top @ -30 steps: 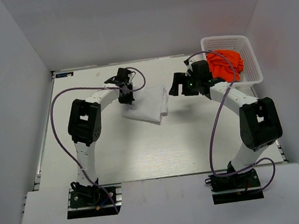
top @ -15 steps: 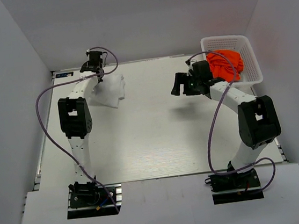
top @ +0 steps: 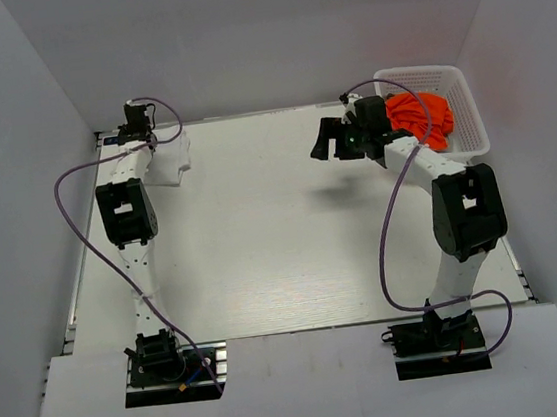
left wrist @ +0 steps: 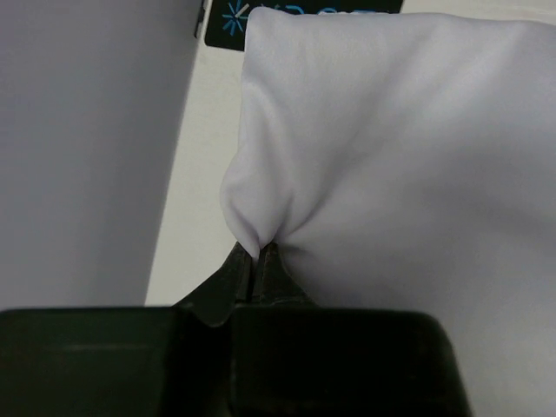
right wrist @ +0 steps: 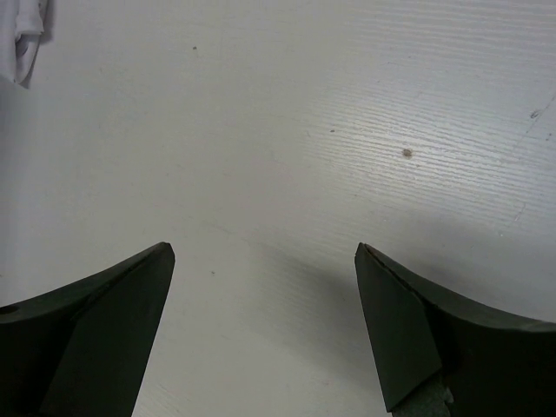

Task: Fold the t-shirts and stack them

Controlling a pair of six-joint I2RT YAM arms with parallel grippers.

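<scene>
Left wrist view has the left claw [left wrist: 258, 254] clenched on a pinched fold at the edge of the white t-shirt [left wrist: 391, 174]. The cloth bunches into the fingertips and spreads out smooth beyond them, close beside the grey wall [left wrist: 87, 148].

Top external view puts that shirt as a folded bundle in the far left corner of the surface [top: 282, 238], just right of the claw, which sits at the far edge. The left arm [top: 123, 211] is stretched nearly straight from its base along the left side to that corner.

The orange t-shirt [top: 427, 116] lies crumpled inside the white mesh basket [top: 422, 72] at the far right corner. The right claw [top: 326, 141] hangs above the surface just left of the basket, apart from the orange cloth. Its jaws are spread wide with nothing between them, and its wrist view shows only bare surface in the gap. The right arm [top: 468, 212] rises from its base, bends at the elbow, and reaches far and leftward.
</scene>
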